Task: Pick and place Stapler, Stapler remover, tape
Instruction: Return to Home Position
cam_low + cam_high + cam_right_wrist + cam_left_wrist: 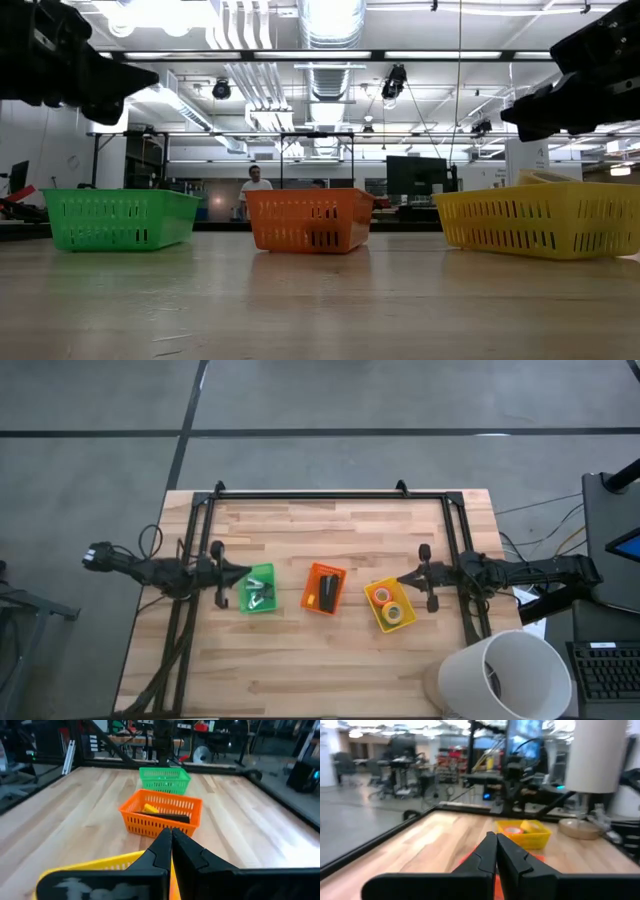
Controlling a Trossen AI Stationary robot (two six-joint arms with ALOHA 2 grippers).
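The stapler (328,591) lies in the orange bin (311,582); the tape (390,606) rolls sit in the yellow bin (407,618). The left gripper (238,573) hovers beside the green bin (268,574) and the right gripper (405,580) beside the yellow bin, with both sets of fingers pressed together and holding nothing.

Stapler: likely rigid and dense — grasp across mid-body. Tape: likely light and stiff — pinch the rim. Bin walls limit approach; the tabletop (300,660) around them is open.
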